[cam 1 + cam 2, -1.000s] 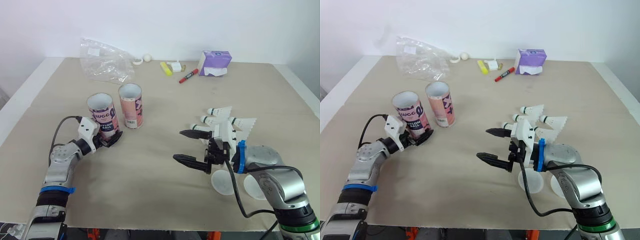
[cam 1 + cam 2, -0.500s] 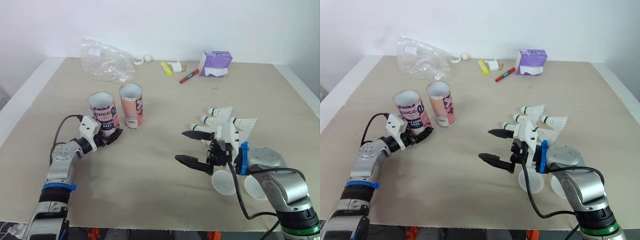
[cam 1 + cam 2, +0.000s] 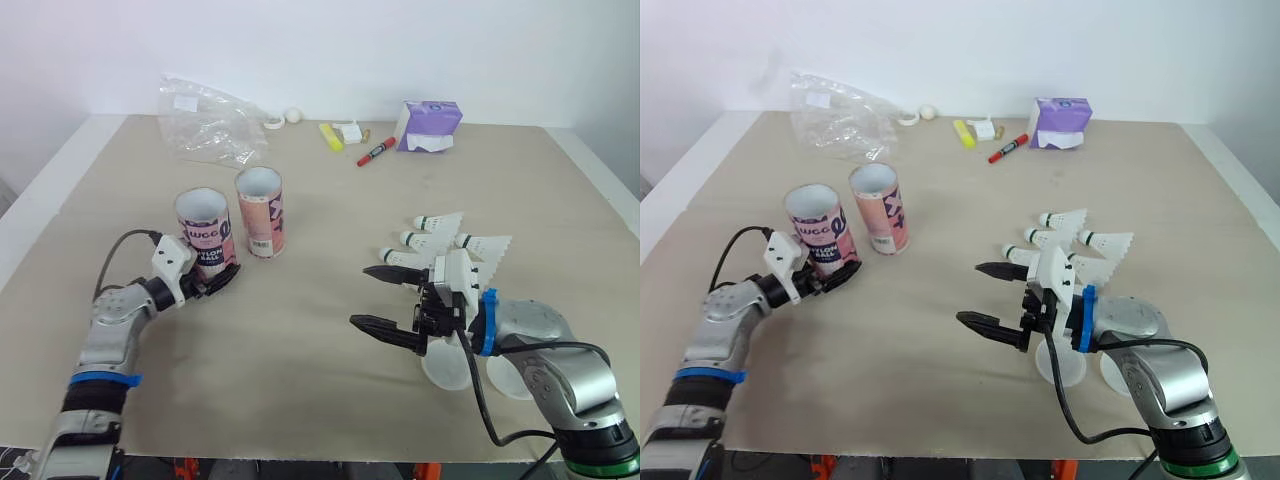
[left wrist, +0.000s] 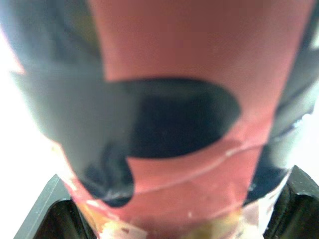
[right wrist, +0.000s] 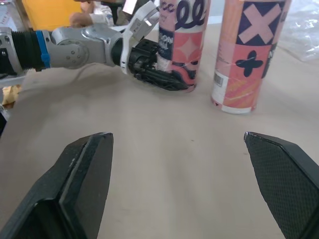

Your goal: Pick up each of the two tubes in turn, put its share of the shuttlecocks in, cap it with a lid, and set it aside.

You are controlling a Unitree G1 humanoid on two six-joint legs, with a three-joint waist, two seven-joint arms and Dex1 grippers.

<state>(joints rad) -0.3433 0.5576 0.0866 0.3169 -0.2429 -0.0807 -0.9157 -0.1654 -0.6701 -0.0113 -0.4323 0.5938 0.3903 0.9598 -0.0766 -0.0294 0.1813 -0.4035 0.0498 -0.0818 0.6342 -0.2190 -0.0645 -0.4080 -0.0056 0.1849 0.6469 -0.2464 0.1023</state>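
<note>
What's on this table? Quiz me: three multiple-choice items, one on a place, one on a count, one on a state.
1. Where does the red marker lie?
A. Inside a tube
B. Near the far edge of the table, beside the purple pack
C. Among the shuttlecocks

2. How many tubes stand upright?
A. One
B. Two
C. Three

3. How is the right gripper?
A. Shut on a lid
B. Shut on a shuttlecock
C. Open, holding nothing

Answers:
1 B: the marker lies at the far side, next to the pack.
2 B: both pink tubes stand side by side with open tops.
3 C: its two black fingers are spread, with nothing between them.
</note>
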